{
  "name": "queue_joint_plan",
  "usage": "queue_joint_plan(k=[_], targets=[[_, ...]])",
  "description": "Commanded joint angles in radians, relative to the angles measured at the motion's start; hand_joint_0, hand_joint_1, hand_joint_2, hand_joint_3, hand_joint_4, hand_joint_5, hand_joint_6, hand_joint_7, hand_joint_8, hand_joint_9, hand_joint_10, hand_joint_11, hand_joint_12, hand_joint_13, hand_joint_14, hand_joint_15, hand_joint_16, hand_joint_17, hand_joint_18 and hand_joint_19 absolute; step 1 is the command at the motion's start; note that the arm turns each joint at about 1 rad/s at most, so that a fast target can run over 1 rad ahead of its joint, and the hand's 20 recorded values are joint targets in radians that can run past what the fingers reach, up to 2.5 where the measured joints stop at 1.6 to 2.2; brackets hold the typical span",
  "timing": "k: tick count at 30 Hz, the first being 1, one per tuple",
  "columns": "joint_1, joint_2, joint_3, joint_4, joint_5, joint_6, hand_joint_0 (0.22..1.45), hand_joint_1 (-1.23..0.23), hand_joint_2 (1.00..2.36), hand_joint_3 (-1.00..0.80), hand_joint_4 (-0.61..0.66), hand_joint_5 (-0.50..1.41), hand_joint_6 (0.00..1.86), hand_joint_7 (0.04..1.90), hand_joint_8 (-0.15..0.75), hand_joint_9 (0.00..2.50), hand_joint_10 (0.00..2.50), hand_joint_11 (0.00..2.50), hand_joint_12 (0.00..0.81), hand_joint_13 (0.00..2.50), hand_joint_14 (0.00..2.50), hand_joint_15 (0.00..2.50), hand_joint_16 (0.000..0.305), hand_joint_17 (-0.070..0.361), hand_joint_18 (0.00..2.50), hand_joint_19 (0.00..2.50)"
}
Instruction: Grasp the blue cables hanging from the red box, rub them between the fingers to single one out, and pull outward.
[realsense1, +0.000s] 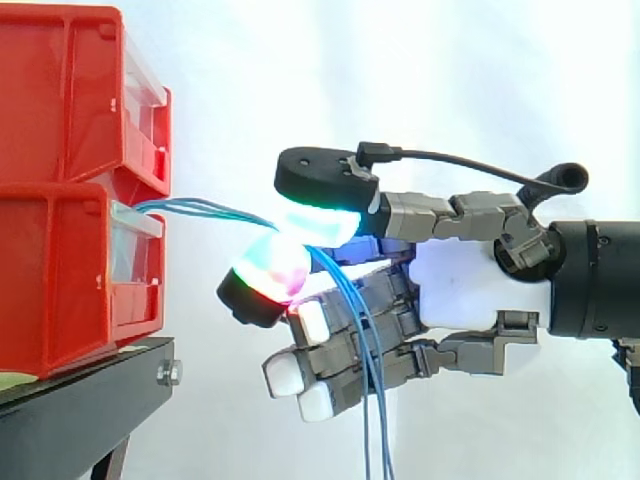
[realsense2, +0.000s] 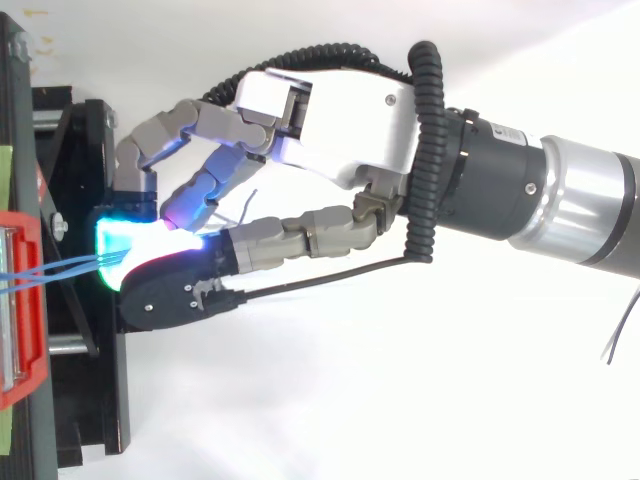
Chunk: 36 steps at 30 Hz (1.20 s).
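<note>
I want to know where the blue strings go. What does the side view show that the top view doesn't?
From the side: an upper box stacked on the lower box, and the cables dropping down past the fingers. From the top: the cables fanning apart sideways, and the silver arm. Both: the fingers pinching the cables close to the lower box.

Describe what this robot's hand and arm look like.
The hand has a white palm shell and grey segmented fingers. Its thick pads glow cyan, green and magenta; some are plain white. Behind sits a black wrist, then a silver cylindrical arm.
</note>
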Motion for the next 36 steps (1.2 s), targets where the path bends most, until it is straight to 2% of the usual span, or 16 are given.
queue_joint_plan(k=[1,8,10,13,17,19,20,23,25,28,32,36], targets=[[0.0,-0.001,0.001,-0.001,0.0,0.0,0.67,-0.85,1.02,-0.05,-0.06,-0.17,0.94,1.1,0.284,0.98,0.03,0.81,0.382,0.85,0.02,0.56,0.055,0.124,0.71,0.53],[0.0,-0.001,0.001,-0.001,0.0,0.0,0.7,-0.87,1.02,-0.17,-0.01,-0.18,0.94,0.98,0.274,0.95,0.02,0.8,0.374,0.83,0.02,0.55,0.054,0.121,0.69,0.53],[0.0,-0.001,0.001,-0.001,0.0,0.0,0.67,-0.89,1.01,-0.36,0.07,-0.18,0.94,0.92,0.274,0.95,0.02,0.8,0.373,0.83,0.02,0.55,0.054,0.122,0.69,0.53],[0.0,-0.001,-0.001,-0.001,0.0,0.0,0.6,-0.86,1.0,-0.5,0.08,-0.17,0.93,0.9,0.275,0.95,0.02,0.79,0.377,0.84,0.02,0.56,0.054,0.122,0.69,0.54],[0.0,-0.001,0.001,-0.001,0.0,0.0,0.53,-0.79,1.0,-0.5,0.09,-0.17,0.92,0.9,0.29,0.98,0.02,0.8,0.39,0.86,0.02,0.57,0.057,0.128,0.71,0.56],[0.0,0.001,-0.001,-0.001,0.0,0.0,0.51,-0.68,1.0,-0.5,0.09,-0.16,0.91,0.89,0.299,1.01,0.02,0.79,0.4,0.88,0.02,0.56,0.059,0.132,0.72,0.55],[0.0,-0.001,0.001,-0.001,0.0,0.0,0.51,-0.65,1.0,-0.5,0.1,-0.16,0.91,0.9,0.302,1.02,0.02,0.78,0.399,0.88,0.02,0.56,0.059,0.132,0.72,0.56],[0.0,-0.001,-0.001,-0.001,0.0,0.0,0.54,-0.45,1.0,-0.5,0.08,-0.15,0.89,0.92,0.295,1.04,0.02,0.78,0.391,0.89,0.02,0.57,0.057,0.128,0.72,0.58],[0.0,-0.001,0.001,-0.001,0.0,0.0,0.57,-0.41,1.0,-0.47,0.07,-0.15,0.88,0.93,0.291,1.05,0.02,0.77,0.386,0.89,0.02,0.57,0.056,0.126,0.71,0.59],[0.0,0.001,0.001,-0.001,0.0,0.0,0.6,-0.47,1.01,-0.33,0.06,-0.15,0.88,0.93,0.294,1.05,0.03,0.78,0.387,0.89,0.02,0.58,0.056,0.125,0.7,0.59],[0.0,0.001,-0.001,0.001,0.0,0.0,0.59,-0.67,1.01,-0.12,0.1,-0.15,0.88,0.96,0.336,1.07,0.02,0.77,0.435,0.93,0.02,0.56,0.067,0.151,0.79,0.54],[0.0,0.001,0.001,0.001,0.0,0.0,0.59,-0.71,1.01,-0.06,0.11,-0.16,0.91,0.91,0.333,1.06,0.02,0.78,0.435,0.93,0.02,0.55,0.067,0.152,0.8,0.53]])
